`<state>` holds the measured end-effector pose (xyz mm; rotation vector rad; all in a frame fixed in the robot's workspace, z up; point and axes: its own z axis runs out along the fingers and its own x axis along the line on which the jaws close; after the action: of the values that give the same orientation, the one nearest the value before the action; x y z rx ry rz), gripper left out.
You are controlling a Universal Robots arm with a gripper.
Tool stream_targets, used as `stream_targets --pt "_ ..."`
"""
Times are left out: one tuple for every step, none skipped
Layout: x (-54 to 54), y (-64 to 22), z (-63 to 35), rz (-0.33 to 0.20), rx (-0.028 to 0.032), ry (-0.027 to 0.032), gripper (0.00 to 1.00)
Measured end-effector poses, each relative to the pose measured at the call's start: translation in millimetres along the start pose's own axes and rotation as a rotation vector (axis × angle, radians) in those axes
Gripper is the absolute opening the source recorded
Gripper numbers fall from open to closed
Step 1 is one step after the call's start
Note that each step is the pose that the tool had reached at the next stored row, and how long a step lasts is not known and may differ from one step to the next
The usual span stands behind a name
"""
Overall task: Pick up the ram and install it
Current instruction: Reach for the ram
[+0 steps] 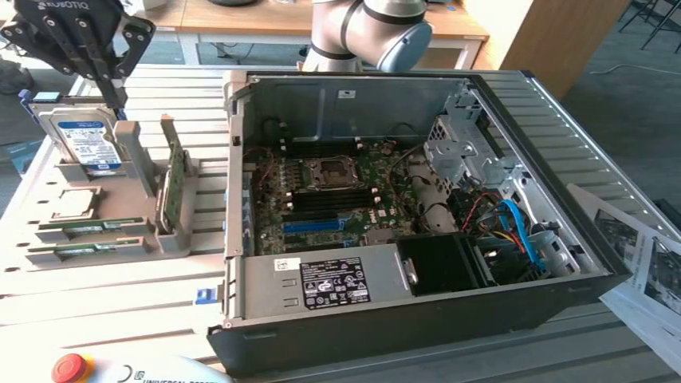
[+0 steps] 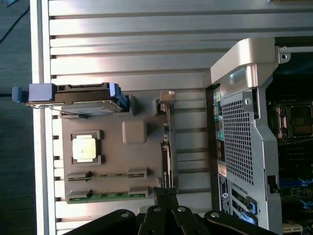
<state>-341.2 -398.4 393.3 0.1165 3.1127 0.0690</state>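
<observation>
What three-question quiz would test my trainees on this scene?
1. True or false: the gripper is shut and holds nothing.
2. How many ram sticks stand in the holder?
3. Where does the hard drive stand? A in the holder, B in the case, C on the paper.
Key: 1 true; 2 two; 3 A.

On the surface (image 1: 117, 311), to the exterior view's left of the case (image 1: 426, 327), just beside it: a holder (image 1: 162, 243). In the holder, nearest the case, a card (image 1: 171, 179) on edge; farther from the case, two ram sticks (image 1: 91, 227) on edge and a hard drive (image 1: 85, 144) upright. To the exterior view's right of the case: papers (image 1: 649, 271).
</observation>
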Motion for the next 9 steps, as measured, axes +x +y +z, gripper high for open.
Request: stream_targets --pt "2.4 -0.2 -0.1 0.000 0.0000 0.0000 0.11" --pt "4.9 -0.4 -0.1 0.000 0.0000 0.0000 0.11" --pt "7.4 -0.5 -0.2 0.000 0.0000 0.0000 0.11" --pt "9.7 -0.7 -0.2 0.000 -0.0001 0.0000 0.11" --pt "12.2 -0.8 -0.3 0.000 0.0000 0.0000 0.11" --pt "14.7 -1.0 -0.4 0.000 0.0001 0.0000 0.11" --pt "17.3 -1.1 -0.5 0.000 0.0000 0.0000 0.11" --pt "19.8 -1.3 -0.5 0.000 0.0000 0.0000 0.11" --pt "22.5 -1.5 -0.7 0.000 0.0001 0.0001 0.11"
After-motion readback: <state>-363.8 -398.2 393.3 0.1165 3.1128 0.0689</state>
